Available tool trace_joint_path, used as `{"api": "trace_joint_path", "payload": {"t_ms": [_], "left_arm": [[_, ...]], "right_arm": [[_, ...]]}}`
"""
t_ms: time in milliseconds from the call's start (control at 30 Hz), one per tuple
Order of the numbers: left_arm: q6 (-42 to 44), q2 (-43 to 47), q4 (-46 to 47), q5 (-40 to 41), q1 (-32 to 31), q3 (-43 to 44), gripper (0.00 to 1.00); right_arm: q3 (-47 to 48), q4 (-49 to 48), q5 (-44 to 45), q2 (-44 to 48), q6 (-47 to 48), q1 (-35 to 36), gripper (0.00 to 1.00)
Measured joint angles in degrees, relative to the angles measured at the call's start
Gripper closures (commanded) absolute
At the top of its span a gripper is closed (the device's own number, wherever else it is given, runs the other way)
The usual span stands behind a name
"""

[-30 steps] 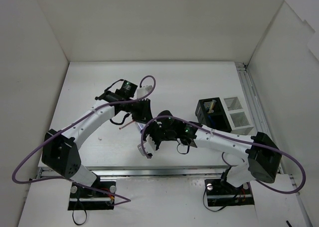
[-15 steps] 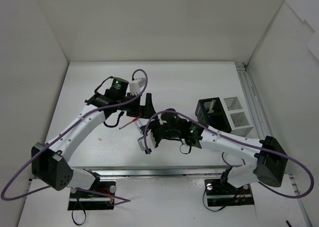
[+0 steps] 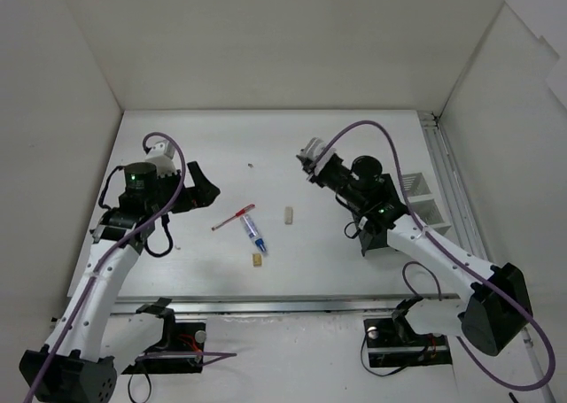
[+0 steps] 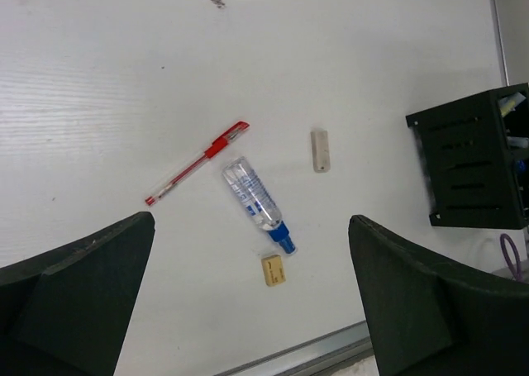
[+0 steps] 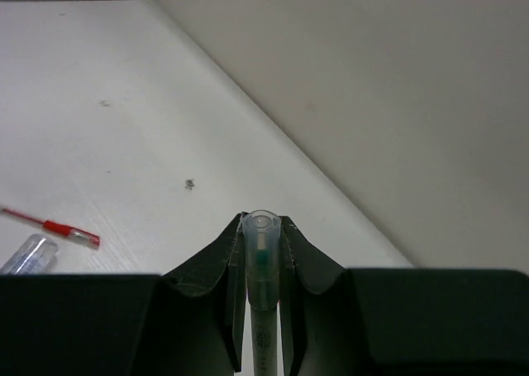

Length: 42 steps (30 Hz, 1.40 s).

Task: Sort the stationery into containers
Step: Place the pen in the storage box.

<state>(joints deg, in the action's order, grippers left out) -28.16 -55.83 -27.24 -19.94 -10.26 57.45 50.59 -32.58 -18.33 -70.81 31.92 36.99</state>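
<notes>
White tabletop [image 4: 99, 62] carried the red pen [image 4: 198, 162], blue-capped tube [image 4: 259, 204], long eraser [image 4: 320, 150] and square eraser [image 4: 274, 270] loose, near my left gripper [image 3: 202, 190], whose fingers [image 4: 83, 285] stood wide apart. My right gripper [image 5: 263, 223], well apart from them, clamped a clear pen [image 5: 263, 310].

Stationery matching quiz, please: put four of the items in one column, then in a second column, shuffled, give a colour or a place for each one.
Column one:
1. pen beside the tube
2. tube
3. square eraser
4. clear pen

Column two:
A. has a blue cap
B. clamped between the right fingers
C. red
D. beige, lying apart just off the tube's capped end

Pairs: 1-C, 2-A, 3-D, 4-B
</notes>
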Motion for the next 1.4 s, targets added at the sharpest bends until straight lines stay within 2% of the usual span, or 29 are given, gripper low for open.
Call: {"api": "trace_joint_path", "payload": {"t_ms": [233,367,567,733,1067,1100,1167,1200,1233,1267,1300,1367,1400], "left_arm": [[-0.8,7.6,1.9,5.5,0.3,-7.9,0.00],[-0.8,6.2,1.9,6.6,0.3,-8.9,0.00],[-0.7,3.7,3.4,6.5,0.3,-9.7,0.00],[-0.5,1.1,4.9,6.5,0.3,-10.1,0.00],[-0.3,-2.1,6.6,6.5,0.3,-10.1,0.00],[-0.3,-2.2,6.6,6.5,0.3,-10.1,0.00],[-0.3,-2.3,6.6,6.5,0.3,-10.1,0.00],[-0.3,-2.3,6.6,6.5,0.3,-10.1,0.00],[-0.3,-2.3,6.6,6.5,0.3,-10.1,0.00],[-0.3,-2.4,6.6,6.5,0.3,-10.1,0.00],[-0.3,-2.5,6.6,6.5,0.3,-10.1,0.00],[-0.3,-2.9,6.7,6.4,0.3,-10.1,0.00],[-0.3,-3.1,6.7,6.3,0.3,-10.1,0.00]], "right_arm": [[-7.6,-7.2,10.8,3.7,-26.0,-13.9,1.00],[-12.0,-10.2,12.6,6.6,-33.3,-20.7,1.00],[-16.5,-14.6,12.3,7.9,-35.9,-27.1,1.00],[-17.5,-17.6,8.9,5.4,-36.4,-31.2,1.00],[-18.9,-23.7,3.8,-5.2,-36.5,-32.2,0.92],[-19.4,-24.0,3.6,-5.5,-36.5,-32.2,0.88],[-20.6,-24.3,3.2,-5.6,-36.7,-32.3,0.73],[-21.2,-24.8,3.2,-5.6,-36.8,-32.4,0.54],[-21.7,-25.1,3.2,-5.4,-37.4,-32.4,0.45],[-22.3,-25.1,3.2,-5.0,-37.6,-32.4,0.41],[-22.9,-25.2,3.0,-4.3,-37.7,-32.5,0.31],[-23.8,-25.0,2.8,-1.9,-38.1,-32.5,0.25],[-24.0,-25.0,2.5,-0.2,-38.1,-32.4,0.14]]}}
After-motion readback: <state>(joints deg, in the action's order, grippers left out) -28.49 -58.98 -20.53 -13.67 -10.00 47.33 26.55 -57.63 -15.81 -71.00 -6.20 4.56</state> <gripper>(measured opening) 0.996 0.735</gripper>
